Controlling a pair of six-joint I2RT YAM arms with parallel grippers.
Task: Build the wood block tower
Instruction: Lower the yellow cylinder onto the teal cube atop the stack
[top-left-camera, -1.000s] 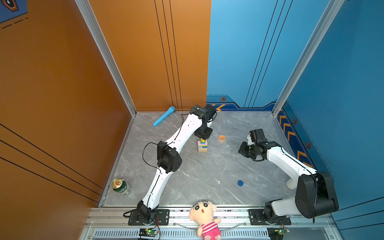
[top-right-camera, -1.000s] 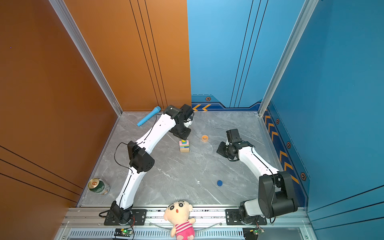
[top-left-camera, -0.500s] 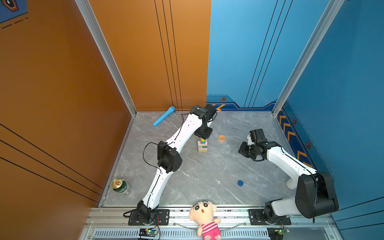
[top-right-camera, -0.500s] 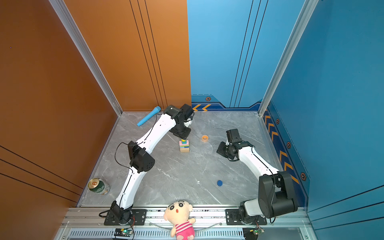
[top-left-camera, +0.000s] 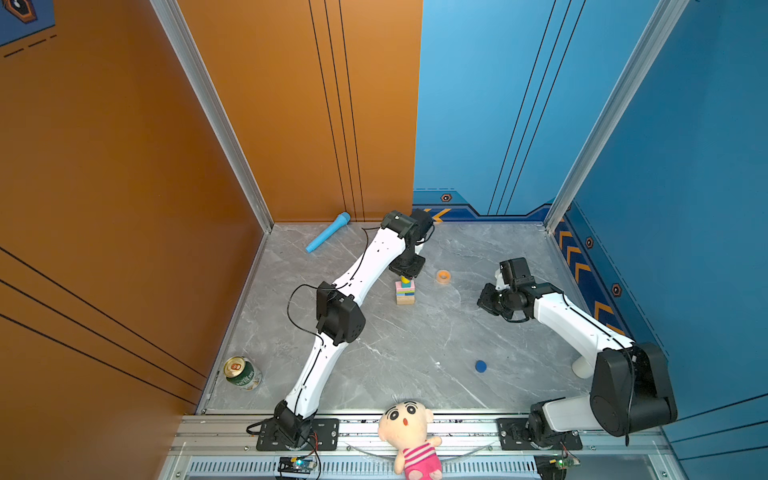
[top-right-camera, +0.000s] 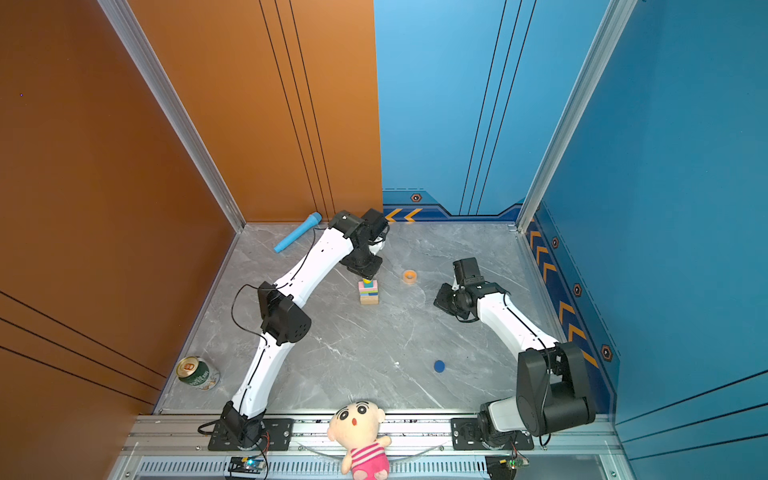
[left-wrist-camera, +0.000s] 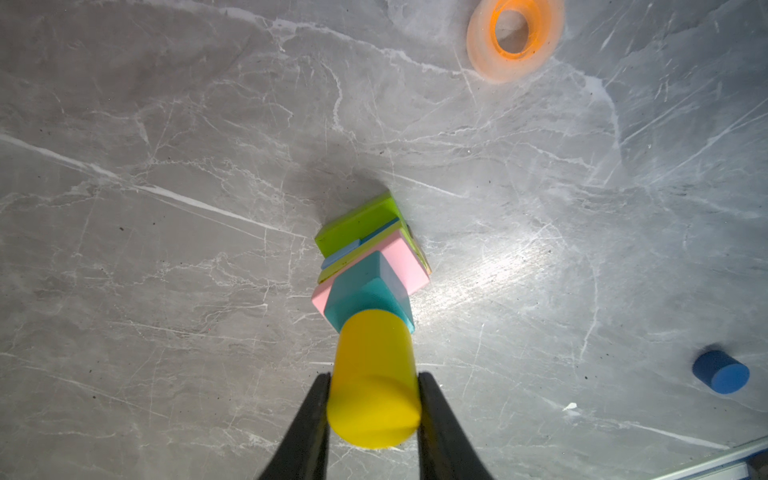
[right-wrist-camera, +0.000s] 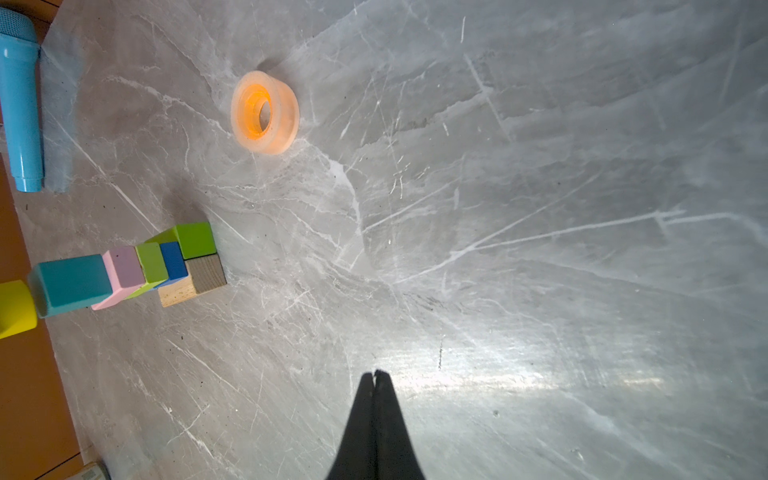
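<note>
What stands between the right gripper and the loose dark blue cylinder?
Nothing visible: only bare table lies between the right gripper and the dark blue cylinder in a top view. The orange tape ring sits farther back, off that line.

Tape ring (top-left-camera: 444, 276) lies right of the tower (top-left-camera: 405, 291), loose cylinder (top-left-camera: 481, 366) well in front.

- Grey marble top (top-left-camera: 415, 345) under my arms, veined white.
- Block tower (top-left-camera: 405, 296) stands toward the back, with the orange tape ring (top-left-camera: 443, 276) near it.
- Dark blue cylinder (top-left-camera: 481, 366) sits alone toward the front.
- Blue microphone (top-left-camera: 328, 237) lies by the back wall.
- Green can (top-left-camera: 243, 373) sits in the front-left corner.
- Something white (top-left-camera: 582, 368) by my right arm, perhaps a cup.
</note>
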